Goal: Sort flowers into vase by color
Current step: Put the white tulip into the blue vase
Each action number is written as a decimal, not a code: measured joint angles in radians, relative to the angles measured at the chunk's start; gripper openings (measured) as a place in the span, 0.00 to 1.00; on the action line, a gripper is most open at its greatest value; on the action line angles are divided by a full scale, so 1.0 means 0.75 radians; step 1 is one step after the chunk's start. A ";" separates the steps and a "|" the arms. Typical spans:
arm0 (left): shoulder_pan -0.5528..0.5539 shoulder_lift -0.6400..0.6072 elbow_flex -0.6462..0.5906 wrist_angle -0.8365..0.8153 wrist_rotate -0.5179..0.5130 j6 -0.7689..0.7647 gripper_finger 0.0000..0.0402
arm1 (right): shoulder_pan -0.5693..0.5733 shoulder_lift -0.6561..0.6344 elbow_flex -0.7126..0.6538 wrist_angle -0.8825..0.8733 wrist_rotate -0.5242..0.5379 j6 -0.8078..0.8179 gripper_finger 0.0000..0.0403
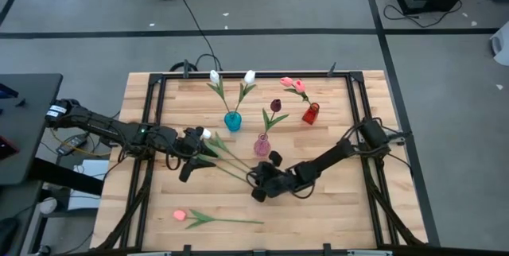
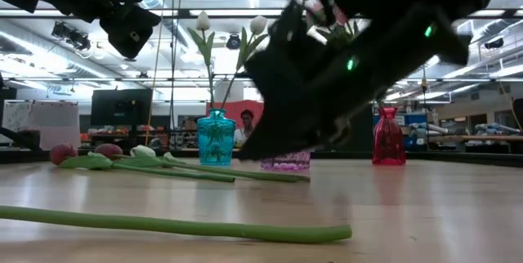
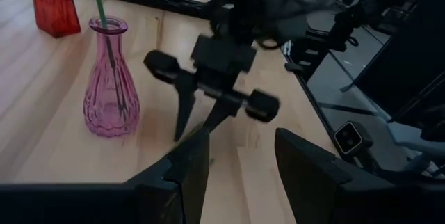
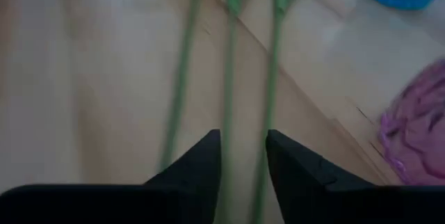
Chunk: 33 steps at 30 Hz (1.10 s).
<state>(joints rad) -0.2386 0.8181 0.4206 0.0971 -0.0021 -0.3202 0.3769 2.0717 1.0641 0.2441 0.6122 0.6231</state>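
Three tulips lie on the table with their stems [image 1: 231, 160] side by side and their heads, one white [image 1: 206, 133], toward the left. My right gripper [image 1: 258, 186] is low over the stem ends, open, with the middle stem [image 4: 229, 78] running between its fingers. My left gripper [image 1: 199, 151] hovers open above the heads and touches nothing. A pink tulip [image 1: 180, 216] lies alone near the near edge. The teal vase [image 1: 232, 121] holds two white tulips, the pink vase [image 1: 262, 145] a maroon one, and the red vase [image 1: 310, 114] pink ones. My right gripper [image 4: 243, 137] comes from above, slanting toward the table's left, with one finger on each side of the middle stem [image 4: 233, 123], along which it looks. The stem lies flat on the table. Whether the fingers touch it I cannot tell.
The three vases stand in a row across the middle of the table, the pink vase [image 3: 110, 85] close beside my right gripper. A dark frame [image 1: 155, 97] borders the tabletop. Bare wood lies between the stems and the single pink tulip's stem [image 2: 163, 226].
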 joint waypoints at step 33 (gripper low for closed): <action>0.000 -0.001 -0.001 -0.020 0.031 -0.008 0.42 | 0.028 -0.177 0.000 -0.198 0.109 -0.074 0.01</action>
<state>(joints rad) -0.2386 0.8173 0.4202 0.0822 0.0212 -0.3263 0.3981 1.9389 1.0641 0.0957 0.6939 0.5675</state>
